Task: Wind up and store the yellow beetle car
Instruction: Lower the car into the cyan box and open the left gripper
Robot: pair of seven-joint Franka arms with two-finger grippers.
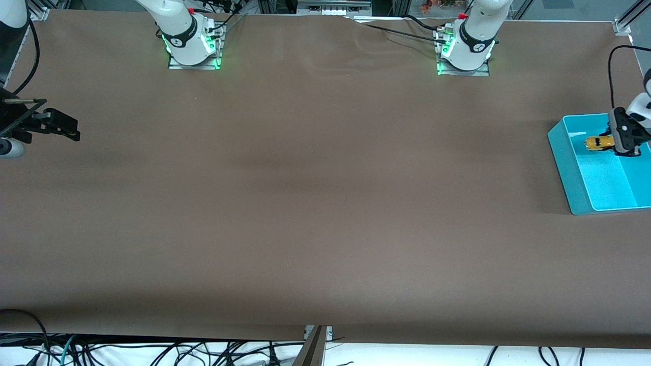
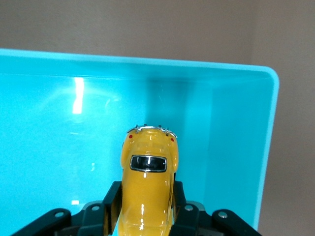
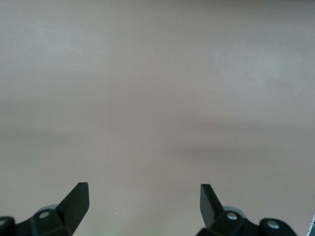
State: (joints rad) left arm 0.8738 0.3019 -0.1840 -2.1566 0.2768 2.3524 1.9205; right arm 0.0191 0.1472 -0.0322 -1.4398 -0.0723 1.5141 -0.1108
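The yellow beetle car [image 1: 599,143] has a rounded body and dark windows. My left gripper [image 1: 624,146] is shut on it and holds it inside the teal bin [image 1: 573,168] at the left arm's end of the table. In the left wrist view the car [image 2: 148,172] sticks out from between the black fingers [image 2: 112,194], pointing at the bin's wall [image 2: 147,81]. I cannot tell whether its wheels touch the bin floor. My right gripper [image 1: 71,128] is open and empty, waiting over the bare cloth at the right arm's end; its view shows only its gripper [image 3: 144,196] and cloth.
A brown cloth [image 1: 315,203] covers the whole table. The two arm bases [image 1: 193,48] [image 1: 465,53] stand along the edge farthest from the front camera. Cables hang below the near edge.
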